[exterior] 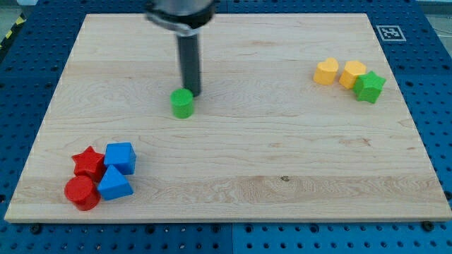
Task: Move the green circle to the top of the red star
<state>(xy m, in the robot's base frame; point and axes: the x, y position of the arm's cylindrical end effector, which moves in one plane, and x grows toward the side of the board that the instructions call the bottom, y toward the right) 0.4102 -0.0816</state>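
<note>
The green circle (pixel 182 103) lies left of the board's middle, in its upper half. My tip (pixel 193 94) stands just to its upper right, touching or nearly touching it. The red star (pixel 88 162) lies far off at the view's lower left, in a cluster of blocks. The green circle is well to the upper right of the red star.
Next to the red star are a blue cube (pixel 121 156), a blue block (pixel 114 184) and a red circle (pixel 82 193). At the view's upper right lie two yellow blocks (pixel 326 72) (pixel 352 73) and a green star (pixel 369 87). The wooden board (pixel 282 183) rests on a blue pegboard.
</note>
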